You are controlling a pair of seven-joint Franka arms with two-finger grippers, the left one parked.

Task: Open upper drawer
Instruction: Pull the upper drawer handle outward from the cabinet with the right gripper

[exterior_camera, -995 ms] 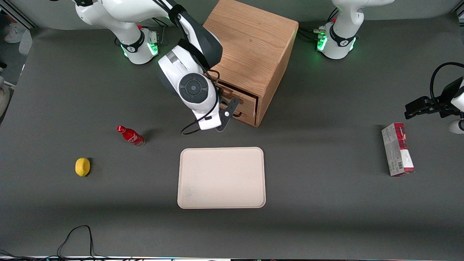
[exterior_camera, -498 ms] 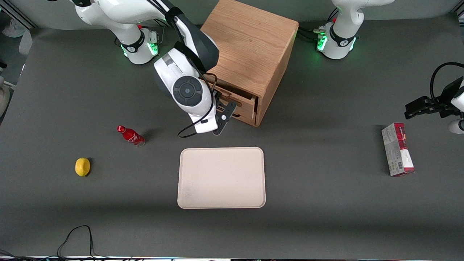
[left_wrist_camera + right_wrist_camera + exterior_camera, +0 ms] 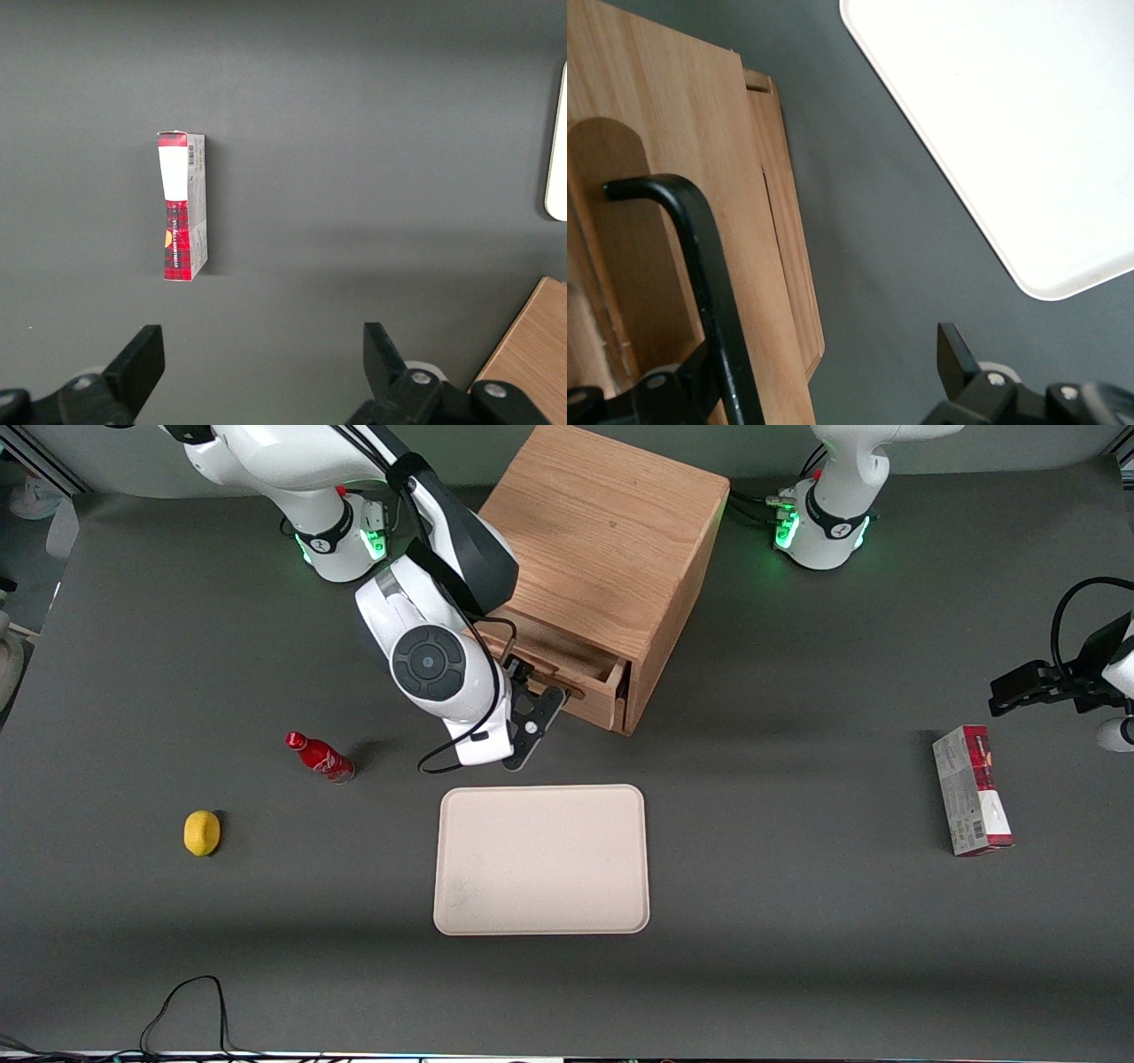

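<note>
Protruding from the cabinet (image 3: 611,549), the upper drawer (image 3: 567,669) (light oak, black wire handle (image 3: 700,266)) is partly open; the gripper (image 3: 532,713) jaws straddle its handle, released.

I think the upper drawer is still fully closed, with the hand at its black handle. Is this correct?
Not quite. The upper drawer is partly pulled out of the wooden cabinet, as the front view shows. The hand is indeed at its black handle.
</note>
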